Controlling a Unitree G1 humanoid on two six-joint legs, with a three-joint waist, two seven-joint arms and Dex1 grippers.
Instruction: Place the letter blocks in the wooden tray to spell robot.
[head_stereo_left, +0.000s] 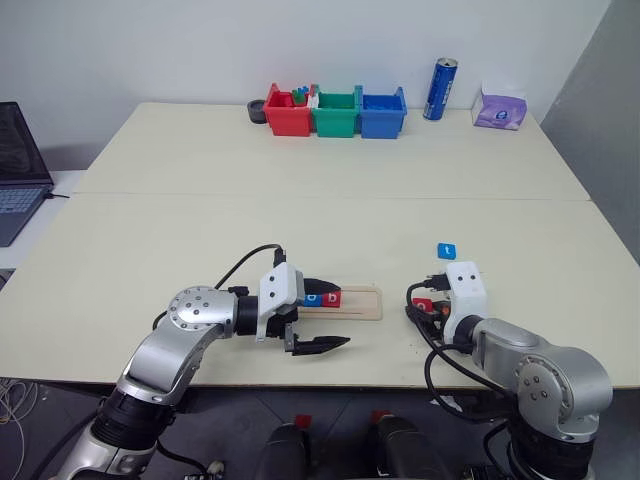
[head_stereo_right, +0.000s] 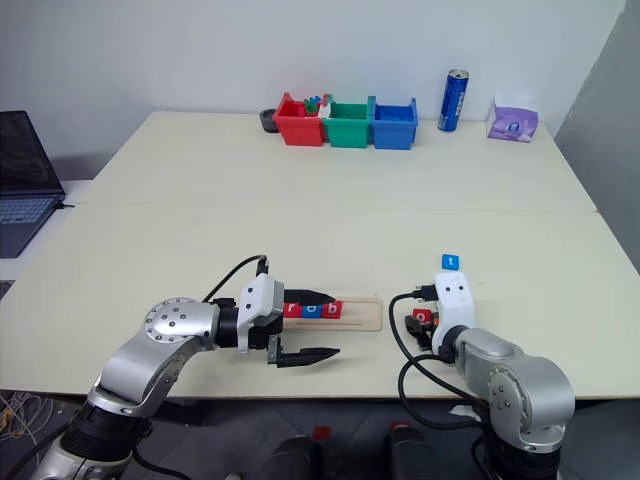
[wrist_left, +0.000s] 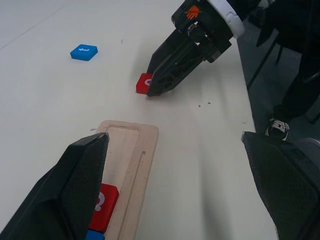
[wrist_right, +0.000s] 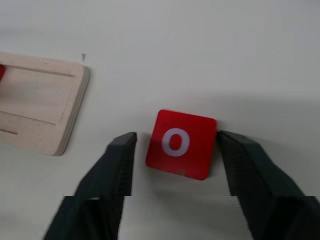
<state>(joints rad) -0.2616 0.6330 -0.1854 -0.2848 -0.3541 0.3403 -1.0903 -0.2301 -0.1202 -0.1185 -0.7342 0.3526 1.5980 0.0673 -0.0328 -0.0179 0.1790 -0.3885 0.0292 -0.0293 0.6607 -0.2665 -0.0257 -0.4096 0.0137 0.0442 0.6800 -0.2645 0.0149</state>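
Observation:
The wooden tray (head_stereo_left: 364, 302) lies near the table's front edge. It holds a red r (head_stereo_right: 291, 309), a blue o (head_stereo_right: 311, 309) and a red b (head_stereo_right: 331, 308) in a row, and its right end is bare. My left gripper (head_stereo_left: 337, 315) hovers open over the tray's left part, with one finger above the tiles and one in front of the tray. A red o block (wrist_right: 181, 143) lies flat on the table right of the tray. My right gripper (wrist_right: 175, 142) is open, one finger on each side of that block. A blue t block (head_stereo_left: 446, 251) lies just beyond.
Red (head_stereo_left: 288, 112), green (head_stereo_left: 336, 113) and blue (head_stereo_left: 383, 113) bins stand at the table's back, with a blue can (head_stereo_left: 441, 89) and a tissue pack (head_stereo_left: 499, 108) to their right. A laptop (head_stereo_left: 15, 170) sits off the left edge.

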